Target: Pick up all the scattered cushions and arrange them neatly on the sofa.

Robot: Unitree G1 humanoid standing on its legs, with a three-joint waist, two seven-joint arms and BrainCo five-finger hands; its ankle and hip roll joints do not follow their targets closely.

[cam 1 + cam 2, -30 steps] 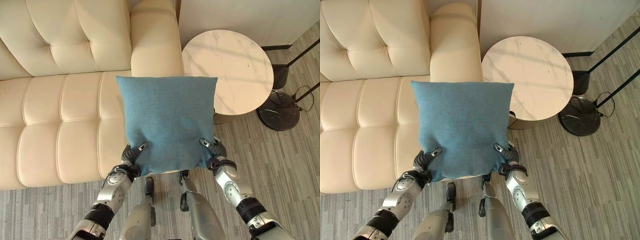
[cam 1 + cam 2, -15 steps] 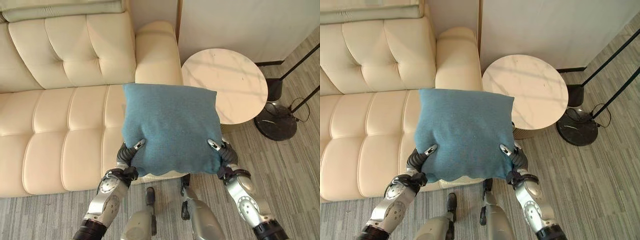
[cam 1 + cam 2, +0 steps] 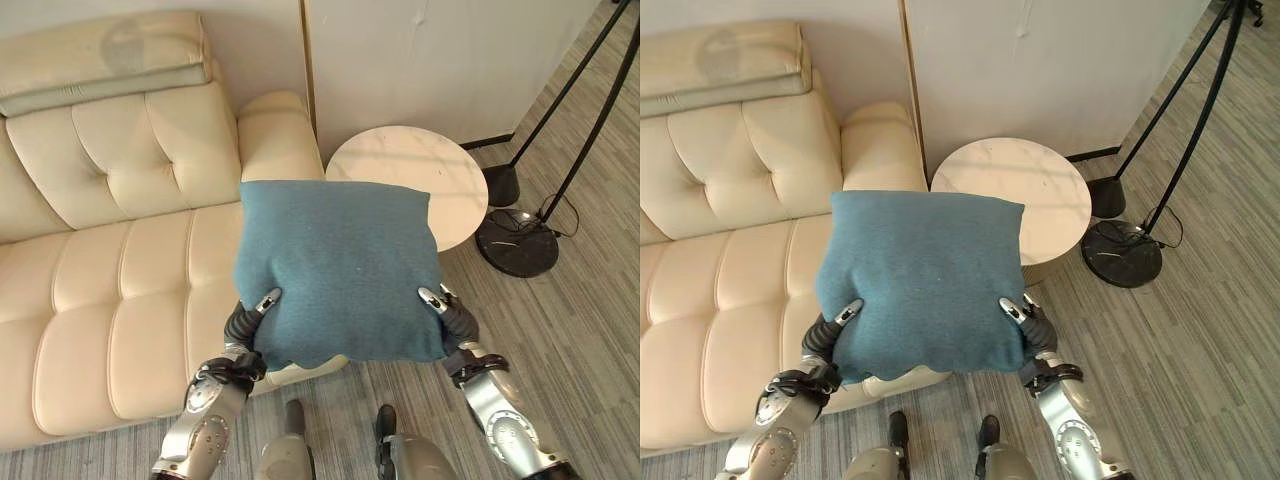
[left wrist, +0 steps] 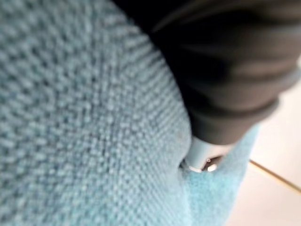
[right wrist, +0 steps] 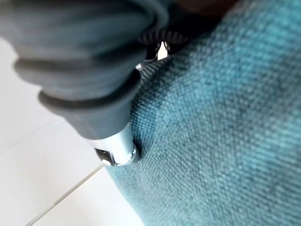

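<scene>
Left hand (image 3: 252, 322) and right hand (image 3: 447, 318) both grip the blue cushion (image 3: 338, 270) at its near corners, one per side. Each thumb is curled over the top face, silver tip pressing into the fabric; the rest of the fingers are hidden under the cushion. Wrist views agree: cloth bunched tight against the ribbed cover on each side, cushion weave (image 4: 84, 117) right up against the left hand, same on the right (image 5: 216, 117).

Cushion is held up flat between the hands, clear of everything, near edge sagging a little between the two grips. Its left part hangs over the sofa (image 3: 100, 300) seat edge and armrest, far-right corner over the round table (image 3: 425, 175).

Beyond the left hand: cream tufted seat, then the backrest, with a flat cream pad (image 3: 100, 60) on top of it. Beyond the right hand: the marble-look table just beside the armrest, then a lamp base (image 3: 517, 243) on the floor with its dark pole running up and away, and a pale wall behind.

Versus 1.0 s ago: same two-hand grip, thumbs in the same spots. Whole picture has shifted, so the camera moved: more backrest, its top pad and the wall now show. Cushion's far edge now covers more of the table and its near edge is more rumpled.
</scene>
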